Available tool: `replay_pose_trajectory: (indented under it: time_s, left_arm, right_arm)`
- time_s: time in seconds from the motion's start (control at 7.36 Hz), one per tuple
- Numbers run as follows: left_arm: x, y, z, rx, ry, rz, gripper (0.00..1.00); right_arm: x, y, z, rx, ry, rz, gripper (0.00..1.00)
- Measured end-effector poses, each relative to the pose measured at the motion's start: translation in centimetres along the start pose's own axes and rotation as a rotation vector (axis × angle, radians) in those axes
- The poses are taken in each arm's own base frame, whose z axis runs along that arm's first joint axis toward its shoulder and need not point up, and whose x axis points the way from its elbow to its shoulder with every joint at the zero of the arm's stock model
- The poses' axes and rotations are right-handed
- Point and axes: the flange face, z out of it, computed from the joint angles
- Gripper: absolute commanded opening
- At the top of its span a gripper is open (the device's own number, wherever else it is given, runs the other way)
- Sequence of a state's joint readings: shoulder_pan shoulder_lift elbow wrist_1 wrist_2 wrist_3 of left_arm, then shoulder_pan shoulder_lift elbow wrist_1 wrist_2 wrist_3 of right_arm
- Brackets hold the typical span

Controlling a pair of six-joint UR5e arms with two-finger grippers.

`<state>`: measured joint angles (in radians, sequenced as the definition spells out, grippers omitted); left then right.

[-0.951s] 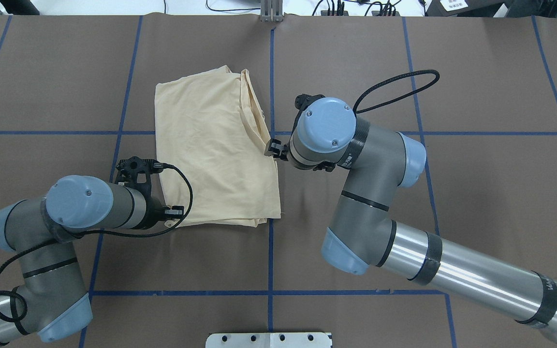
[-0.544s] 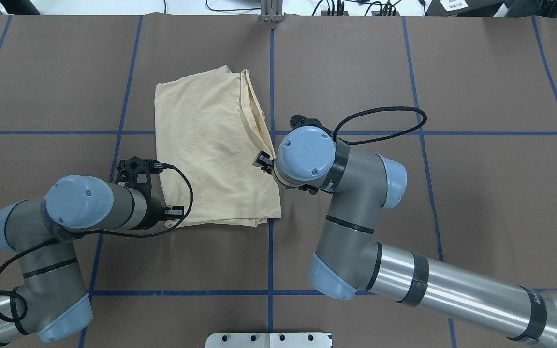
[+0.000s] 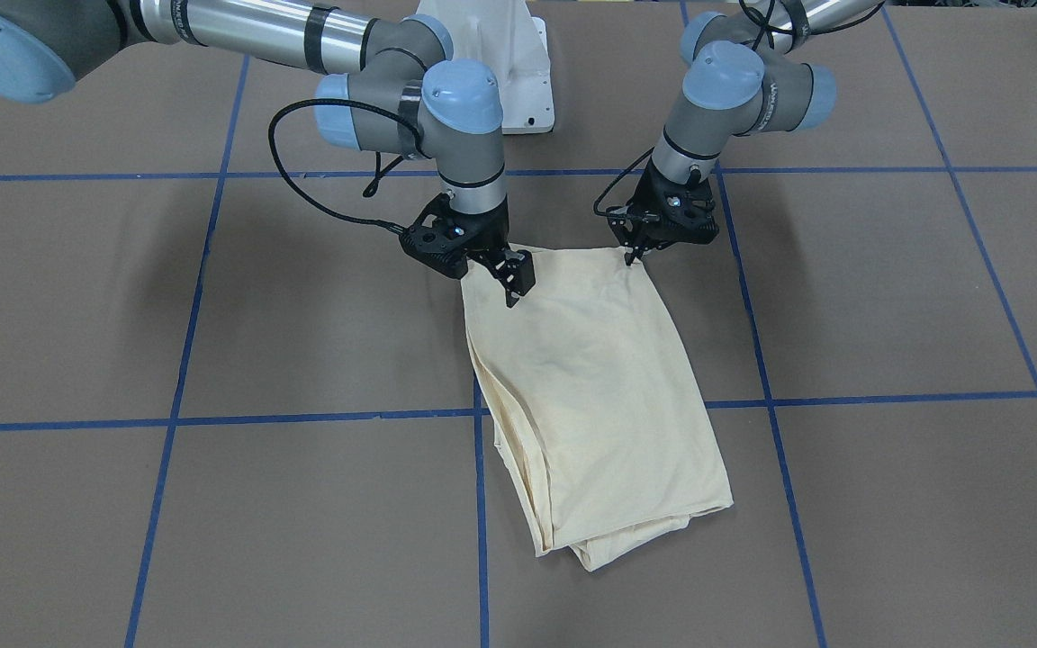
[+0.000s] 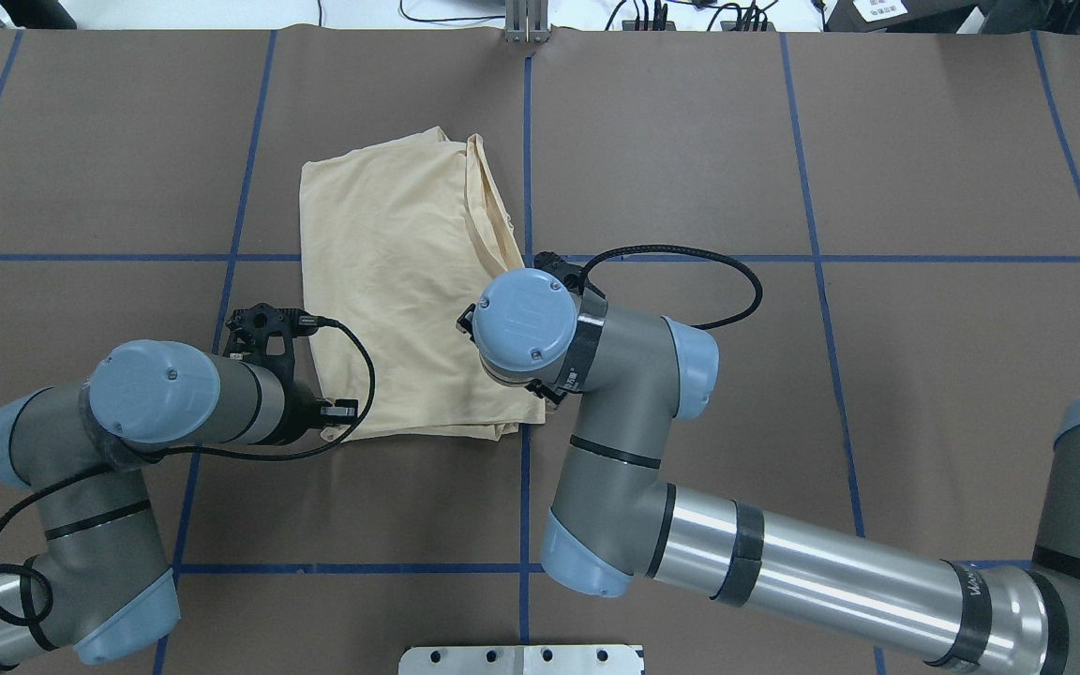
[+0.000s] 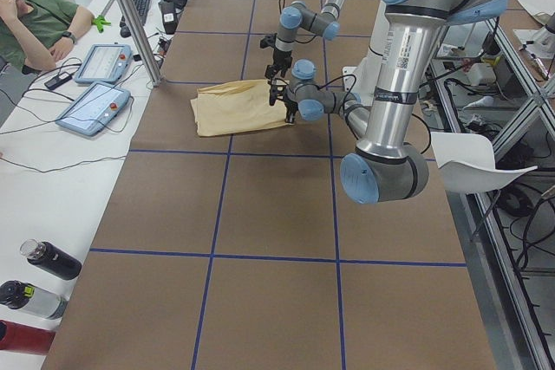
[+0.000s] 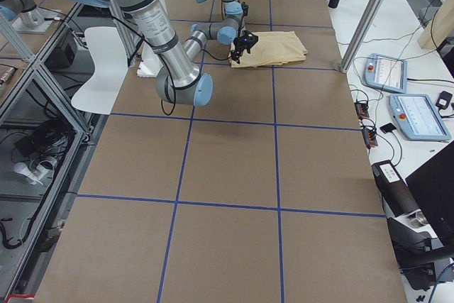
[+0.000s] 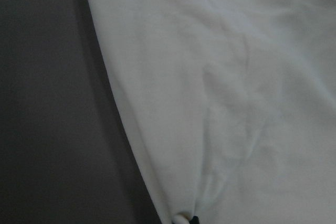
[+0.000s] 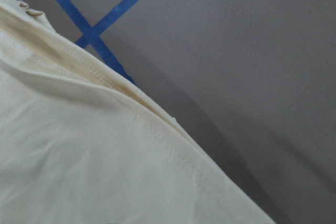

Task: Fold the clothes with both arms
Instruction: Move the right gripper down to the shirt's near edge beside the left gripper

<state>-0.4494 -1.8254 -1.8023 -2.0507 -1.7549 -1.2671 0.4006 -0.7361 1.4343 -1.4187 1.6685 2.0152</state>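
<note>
- Both my arms reach in over the worktop (image 3: 212,315), wrists pointing down at the end of the T-shirt (image 3: 599,387) closest to my base.
- The T-shirt is pale cream-yellow and lies flat on the brown worktop, folded into one long panel running away from me. A blue tape line (image 3: 302,419) passes under its middle, and another runs along its edge on my right.
- Along that right-hand edge, folded layers and a stitched hem show stacked one on another. At the far end the layers stick out a little unevenly.
- My left fingers (image 3: 632,256) are together, nipped on the near corner of the cloth on my left side. My left wrist camera shows the fabric puckering into a small bunch at the tip.
- My right fingers (image 3: 515,277) point down at the other near corner, at or just above the cloth. They are wide apart. My right wrist camera shows only hem, worktop and crossing tape.
- My left arm (image 4: 156,394) is folded short beside the shirt. My right arm (image 4: 784,553) stretches long across the worktop.
- Beyond the worktop's far edge, a person (image 5: 43,19) in a green top sits near two tablets (image 5: 94,106), and bottles (image 5: 50,259) lie farther along.
</note>
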Motion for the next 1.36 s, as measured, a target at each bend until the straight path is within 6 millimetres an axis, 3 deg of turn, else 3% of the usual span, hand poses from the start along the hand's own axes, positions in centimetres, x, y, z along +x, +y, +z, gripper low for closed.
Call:
replay_pose_trajectory:
  time_s: [0.54,0.82,1.22,1.36]
  left_arm:
    - [0.2,0.0,-0.4,0.002,0.007,0.001,0.00]
    - [0.2,0.0,-0.4,0.002,0.008,0.001,0.00]
    - [0.3,0.0,-0.6,0.003,0.011,0.002,0.00]
    - [0.3,0.0,-0.6,0.004,0.012,0.002,0.00]
  right_arm:
    - [0.6,3.2,1.1,0.001,0.033,0.049,0.82]
    - [0.8,3.7,1.4,0.011,0.037,0.064,0.74]
    - [0.4,4.0,1.7,0.020,0.037,0.077,0.74]
    - [0.1,4.2,1.9,0.023,0.039,0.078,0.66]
